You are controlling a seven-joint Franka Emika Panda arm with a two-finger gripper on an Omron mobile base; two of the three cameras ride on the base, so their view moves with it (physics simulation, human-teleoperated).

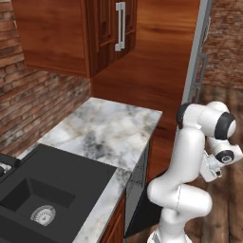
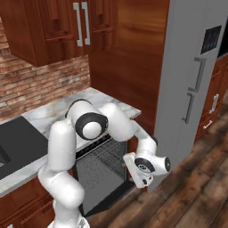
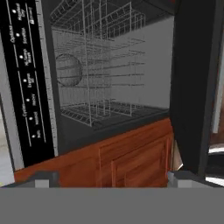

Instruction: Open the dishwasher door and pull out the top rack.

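Our gripper [image 3: 112, 177] sits at the bottom edge, tips wide apart, holding nothing. The flat black door [image 3: 192, 83] hangs open on the right. Upper middle, we see the rack [image 3: 98, 61], thin grey wire grid. Reddish wooden cabinets [image 3: 131, 162] lie below.

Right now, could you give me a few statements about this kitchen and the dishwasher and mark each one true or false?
1. The dishwasher door is shut. False: it hangs partly open.
2. The wire rack is inside the dishwasher. True.
3. The sink is white. False: it is black.
4. The counter is grey-white marble. True.
5. The fridge stands left of the sink. False: it stands to the right, beyond the dishwasher.
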